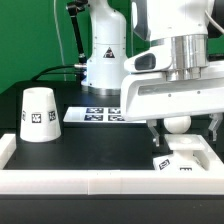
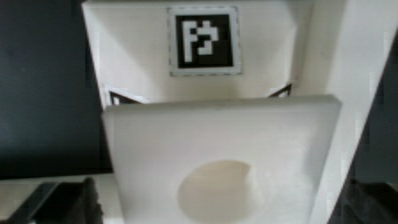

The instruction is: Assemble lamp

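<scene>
The white cone shade [image 1: 38, 113] stands upright on the black table at the exterior view's left, well away from the arm. The flat square base [image 1: 186, 156] lies at the exterior view's right, just behind the white front wall. The ball-shaped bulb [image 1: 178, 125] lies on the table behind the base. My gripper [image 1: 180, 134] hangs straight over the base, its fingers spread apart. The wrist view shows the tagged base [image 2: 201, 45] and one dark finger [image 2: 63, 203] far out at the picture's edge.
The marker board [image 1: 98, 115] lies on the table behind, between the shade and the arm. A white wall [image 1: 70, 182] runs along the front, with a raised end [image 1: 7, 148] at the exterior view's left. The robot's pedestal [image 1: 105, 60] stands at the back.
</scene>
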Robot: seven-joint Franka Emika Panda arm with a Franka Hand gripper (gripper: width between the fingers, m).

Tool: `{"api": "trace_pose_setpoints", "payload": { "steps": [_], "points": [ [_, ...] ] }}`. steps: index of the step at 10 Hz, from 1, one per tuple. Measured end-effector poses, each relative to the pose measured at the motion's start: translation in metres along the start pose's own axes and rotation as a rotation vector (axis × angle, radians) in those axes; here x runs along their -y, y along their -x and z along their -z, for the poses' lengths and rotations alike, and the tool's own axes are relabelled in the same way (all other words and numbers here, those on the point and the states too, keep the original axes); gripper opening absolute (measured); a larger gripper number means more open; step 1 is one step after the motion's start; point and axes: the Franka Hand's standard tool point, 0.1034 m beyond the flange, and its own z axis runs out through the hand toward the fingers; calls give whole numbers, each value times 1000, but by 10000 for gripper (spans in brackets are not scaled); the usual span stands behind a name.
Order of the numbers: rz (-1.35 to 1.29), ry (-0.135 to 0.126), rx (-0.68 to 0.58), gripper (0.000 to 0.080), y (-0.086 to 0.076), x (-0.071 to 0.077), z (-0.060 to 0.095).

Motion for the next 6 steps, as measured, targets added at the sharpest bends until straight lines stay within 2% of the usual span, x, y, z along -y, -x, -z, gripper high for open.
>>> {"api": "trace_pose_setpoints", "payload": {
  "steps": [2,6],
  "points": [
    [7,2,13,698,23,2,14],
    [-6,8,39,698,91,6,43]
  ]
}}
